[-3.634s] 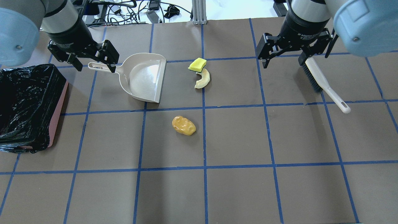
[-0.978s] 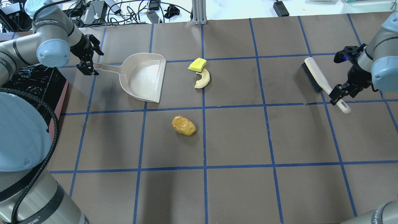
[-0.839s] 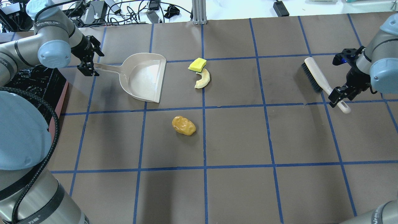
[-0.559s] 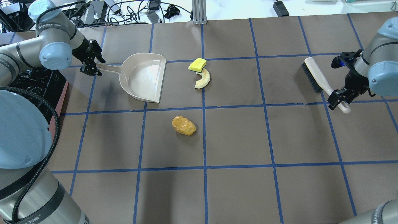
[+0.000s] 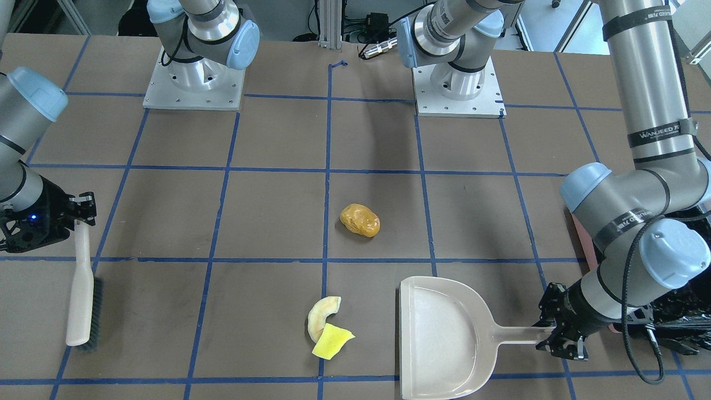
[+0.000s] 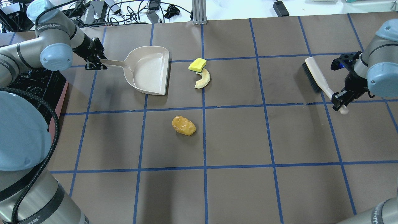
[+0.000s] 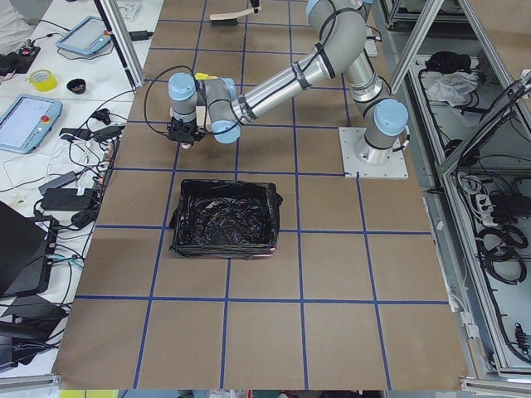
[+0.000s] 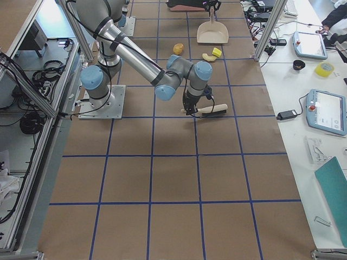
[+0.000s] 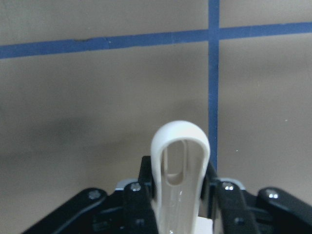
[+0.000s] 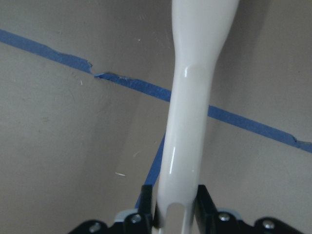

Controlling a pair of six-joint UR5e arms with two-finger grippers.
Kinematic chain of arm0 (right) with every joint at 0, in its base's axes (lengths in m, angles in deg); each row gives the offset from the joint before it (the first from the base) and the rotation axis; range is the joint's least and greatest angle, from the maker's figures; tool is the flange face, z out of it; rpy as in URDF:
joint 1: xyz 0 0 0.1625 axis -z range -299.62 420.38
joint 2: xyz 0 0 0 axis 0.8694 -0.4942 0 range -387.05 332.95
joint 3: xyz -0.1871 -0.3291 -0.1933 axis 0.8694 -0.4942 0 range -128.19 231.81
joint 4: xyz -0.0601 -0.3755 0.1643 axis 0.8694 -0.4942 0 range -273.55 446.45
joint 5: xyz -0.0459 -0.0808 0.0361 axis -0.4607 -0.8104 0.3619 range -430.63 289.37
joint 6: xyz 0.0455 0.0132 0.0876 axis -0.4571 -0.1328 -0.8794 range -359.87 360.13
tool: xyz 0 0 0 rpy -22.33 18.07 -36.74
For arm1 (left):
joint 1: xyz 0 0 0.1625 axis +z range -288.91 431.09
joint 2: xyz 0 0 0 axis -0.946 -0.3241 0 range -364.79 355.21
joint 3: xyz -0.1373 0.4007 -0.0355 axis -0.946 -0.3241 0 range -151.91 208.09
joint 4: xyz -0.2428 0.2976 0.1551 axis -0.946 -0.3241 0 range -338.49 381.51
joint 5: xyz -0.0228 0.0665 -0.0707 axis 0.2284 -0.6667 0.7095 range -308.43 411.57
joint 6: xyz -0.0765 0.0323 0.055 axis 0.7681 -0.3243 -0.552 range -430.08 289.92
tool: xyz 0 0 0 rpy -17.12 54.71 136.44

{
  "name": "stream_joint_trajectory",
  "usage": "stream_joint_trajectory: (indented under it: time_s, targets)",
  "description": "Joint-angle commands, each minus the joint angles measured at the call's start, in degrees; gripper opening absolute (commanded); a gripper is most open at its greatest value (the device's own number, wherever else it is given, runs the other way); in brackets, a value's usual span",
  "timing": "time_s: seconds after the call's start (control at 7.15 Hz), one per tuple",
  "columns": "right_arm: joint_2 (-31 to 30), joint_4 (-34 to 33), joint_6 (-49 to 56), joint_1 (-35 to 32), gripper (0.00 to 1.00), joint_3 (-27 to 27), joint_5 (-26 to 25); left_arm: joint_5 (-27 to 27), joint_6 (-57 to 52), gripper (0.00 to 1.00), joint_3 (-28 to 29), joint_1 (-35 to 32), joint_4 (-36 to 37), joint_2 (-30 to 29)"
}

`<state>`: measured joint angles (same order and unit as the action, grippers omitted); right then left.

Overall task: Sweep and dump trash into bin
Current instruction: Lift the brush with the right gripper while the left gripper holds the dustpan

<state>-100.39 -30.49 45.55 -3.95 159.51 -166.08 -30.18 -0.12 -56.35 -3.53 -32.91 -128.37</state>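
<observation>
A golden-brown lump (image 6: 183, 125) lies mid-table. A cream curved slice (image 6: 202, 79) touches a yellow wedge (image 6: 197, 64) farther back. The beige dustpan (image 6: 150, 70) has its open mouth facing them. My left gripper (image 6: 97, 63) is shut on the dustpan handle (image 9: 179, 161). My right gripper (image 6: 338, 101) is still closing on the handle (image 10: 190, 112) of a white brush (image 6: 315, 76) with dark bristles, at the far right. The black-lined pink bin (image 7: 226, 218) stands at the left edge (image 6: 34, 84), partly hidden by my left arm.
Blue tape lines grid the brown table (image 6: 236, 140). The arm bases (image 5: 194, 83) stand on the robot's side. Cables and gear (image 6: 149, 9) lie beyond the far edge. My left arm's elbow (image 6: 18, 140) covers the near-left of the overhead view.
Both arms came down and the left gripper closed on its handle; the right is still closing. In the last half second the dustpan shifted toward the far side and right; the brush handle end moved slightly.
</observation>
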Motion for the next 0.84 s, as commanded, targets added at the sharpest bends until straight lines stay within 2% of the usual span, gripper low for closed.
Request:
stream_joint_trajectory:
  time_s: [0.0, 0.28, 0.7]
  targets:
    - [-0.31, -0.13, -1.29, 0.0, 0.0, -0.47, -0.53, -7.05, -0.61, 0.0, 0.15, -2.97, -0.43, 1.58]
    - [-3.28, 0.65, -8.89, -2.09, 0.0, -0.74, 0.53, -11.83, 3.23, 0.0, 0.33, -8.94, -0.34, 2.2]
    - [-3.92, 3.8, -29.7, -15.95, 0.0, -2.23, -0.53, -12.91, 7.91, 0.0, 0.42, -11.96, 0.36, 0.63]
